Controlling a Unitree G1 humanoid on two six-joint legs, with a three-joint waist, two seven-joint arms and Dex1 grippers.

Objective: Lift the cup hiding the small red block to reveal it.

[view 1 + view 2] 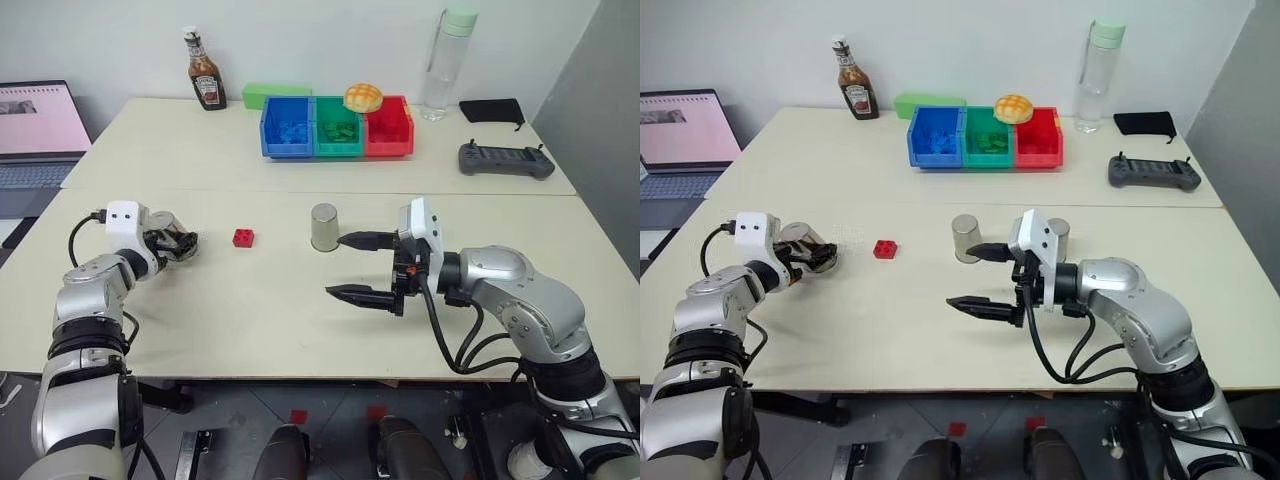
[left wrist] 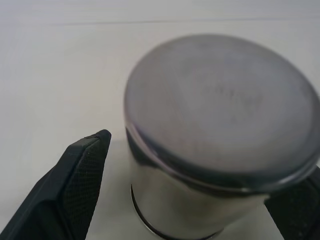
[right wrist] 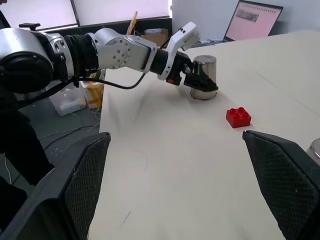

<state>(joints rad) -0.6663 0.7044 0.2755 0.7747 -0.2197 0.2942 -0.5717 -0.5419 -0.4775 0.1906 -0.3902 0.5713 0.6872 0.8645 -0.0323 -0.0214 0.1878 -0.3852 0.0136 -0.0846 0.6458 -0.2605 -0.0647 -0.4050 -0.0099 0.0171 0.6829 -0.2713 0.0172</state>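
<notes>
Risk: left gripper, jaws spread around the grounded inverted silvery metal cup, could topple it on withdrawal; small red block lies exposed; right gripper open, empty.

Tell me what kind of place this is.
Probably an office or lab set up for robot trials: pale tables pushed together, an open laptop, a handheld controller, and test props such as coloured bins and a ketchup bottle.
</notes>
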